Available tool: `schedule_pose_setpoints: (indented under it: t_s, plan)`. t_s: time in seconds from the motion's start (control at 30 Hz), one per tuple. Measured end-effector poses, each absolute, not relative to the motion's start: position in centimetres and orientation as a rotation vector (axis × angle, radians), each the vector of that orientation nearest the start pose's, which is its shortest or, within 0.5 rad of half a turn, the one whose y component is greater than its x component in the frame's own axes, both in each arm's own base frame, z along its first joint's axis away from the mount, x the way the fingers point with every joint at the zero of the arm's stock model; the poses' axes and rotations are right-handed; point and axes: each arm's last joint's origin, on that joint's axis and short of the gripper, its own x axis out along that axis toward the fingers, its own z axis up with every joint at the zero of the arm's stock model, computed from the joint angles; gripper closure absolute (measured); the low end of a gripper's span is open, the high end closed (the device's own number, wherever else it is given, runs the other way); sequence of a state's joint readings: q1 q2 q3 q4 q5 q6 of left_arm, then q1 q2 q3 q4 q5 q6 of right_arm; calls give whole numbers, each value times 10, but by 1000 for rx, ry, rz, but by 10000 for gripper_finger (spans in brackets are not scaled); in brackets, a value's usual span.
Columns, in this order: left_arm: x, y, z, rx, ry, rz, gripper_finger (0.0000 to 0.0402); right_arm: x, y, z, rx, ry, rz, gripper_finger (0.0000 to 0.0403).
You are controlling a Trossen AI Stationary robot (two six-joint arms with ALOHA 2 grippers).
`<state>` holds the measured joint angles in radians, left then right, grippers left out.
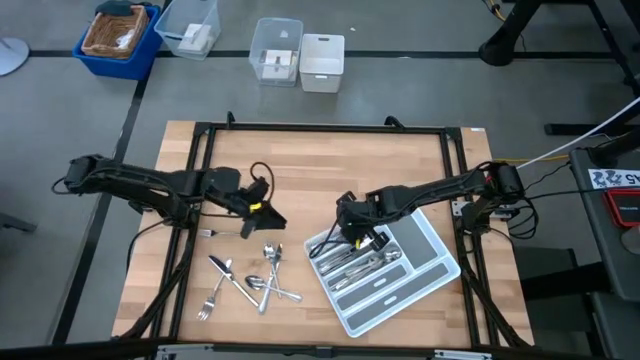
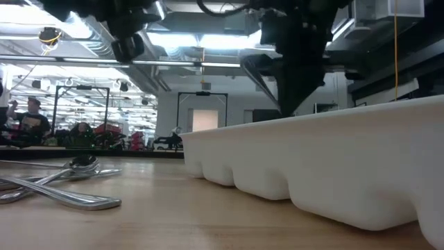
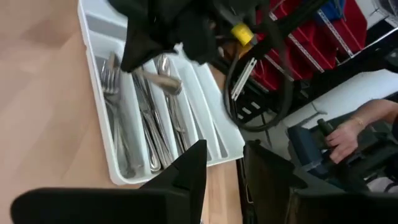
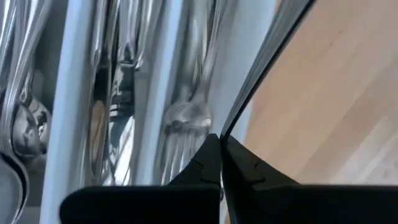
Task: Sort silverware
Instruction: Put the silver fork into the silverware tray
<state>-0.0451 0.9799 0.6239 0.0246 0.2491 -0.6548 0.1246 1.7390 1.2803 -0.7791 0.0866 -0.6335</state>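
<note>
The light grey tray [image 1: 420,275] lies at the table's right, with forks and other silverware [image 3: 146,124] sorted in its long compartments. Loose silverware [image 1: 250,280] lies crossed on the wood near the front, left of the tray, and also shows in the low view [image 2: 62,187]. A single fork [image 1: 225,232] lies beside my left gripper. My right gripper [image 1: 350,235] hangs over the tray's left end, shut on a slim silver piece [image 3: 165,81]. My left gripper [image 3: 227,180] is above the table's middle left, open, with nothing between its fingers. My right gripper pinches a slim silver piece [image 4: 231,124] between its two fingertips, coming from above and slanting down. The piece shows edge-on and runs away from the fingers over the tray's left wall. It is clear of the silverware in the compartments below. Which kind of piece it is I cannot tell.
Clear and white plastic boxes [image 1: 277,50] and a blue bin [image 1: 118,38] stand on the floor beyond the table's far edge. A black frame [image 1: 320,128] rims the table. A person's hand [image 3: 345,134] shows beyond the table's right side. Bare wood lies between the two grippers.
</note>
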Motion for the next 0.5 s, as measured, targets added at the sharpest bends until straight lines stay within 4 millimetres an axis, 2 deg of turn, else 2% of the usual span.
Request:
schedule_pose_setpoints:
  t_s: [0.2,0.5]
  plan:
    - [199,-15,273,-668,376,-153,306,339,40,214,-681,1179,422,392]
    - [196,-15,274,-632,372,-149,306,344,41,216,-683,1127,406,342]
